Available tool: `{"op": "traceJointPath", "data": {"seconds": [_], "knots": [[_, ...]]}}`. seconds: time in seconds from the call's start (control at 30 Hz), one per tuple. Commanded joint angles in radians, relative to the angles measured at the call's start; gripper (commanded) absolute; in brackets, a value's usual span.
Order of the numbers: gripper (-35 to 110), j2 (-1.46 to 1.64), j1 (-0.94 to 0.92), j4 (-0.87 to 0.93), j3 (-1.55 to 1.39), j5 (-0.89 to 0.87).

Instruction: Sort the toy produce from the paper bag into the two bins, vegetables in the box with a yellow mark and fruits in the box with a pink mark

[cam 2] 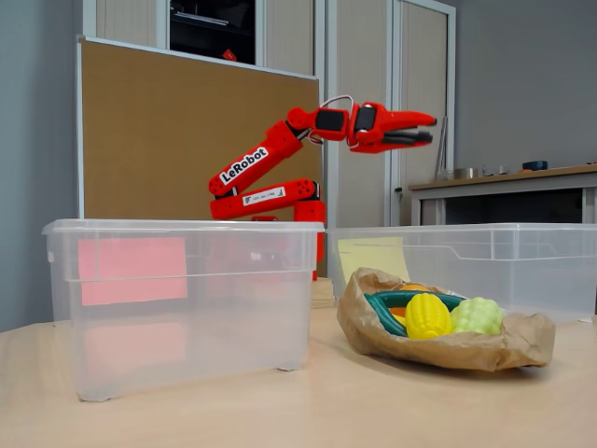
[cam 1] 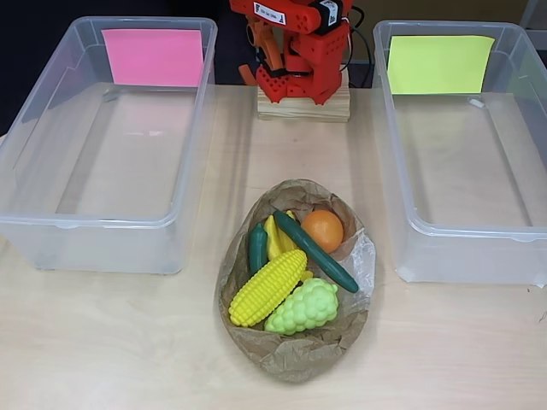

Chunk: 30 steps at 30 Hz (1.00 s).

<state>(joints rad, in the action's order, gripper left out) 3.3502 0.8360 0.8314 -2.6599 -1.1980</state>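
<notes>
Toy produce sits in crumpled brown paper bag (cam 1: pixel 295 350) nearest: yellow corn (cam 1: pixel 267 288), pale green grapes (cam 1: pixel 302 307), dark green cucumber (cam 1: pixel 314 250), orange (cam 1: pixel 322 230). Clear plastic bins flank it, pink-marked (cam 1: pixel 152 56), yellow-marked (cam 1: pixel 439 64). My red gripper (cam 2: pixel 422 137) hangs high behind, fingers partly open, holding nothing.

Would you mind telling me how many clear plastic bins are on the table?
2: the pink-marked bin at the overhead view's left, the yellow-marked bin at its right, with the paper bag between them.
</notes>
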Motion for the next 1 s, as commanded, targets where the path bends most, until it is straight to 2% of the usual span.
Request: {"op": "traceJointPath", "data": {"seconds": [0.0,0.13,0.2,0.3,0.43,0.57,0.67,0.83,0.97], "knots": [[27,0.058,-0.130,0.138,0.031,0.078],[24,-0.015,-0.285,0.138,0.021,0.385],[23,-0.020,-0.370,0.081,-0.037,0.629],[19,-0.023,-0.488,-0.003,-0.175,0.772],[17,-0.018,-0.558,-0.130,-0.330,0.857],[17,-0.078,-0.566,-0.071,-0.296,0.853],[17,-0.347,-0.584,-0.092,-0.161,0.848],[17,-0.775,-0.629,-0.012,0.169,0.934],[15,-1.031,-0.718,-0.017,0.322,0.884]]}}
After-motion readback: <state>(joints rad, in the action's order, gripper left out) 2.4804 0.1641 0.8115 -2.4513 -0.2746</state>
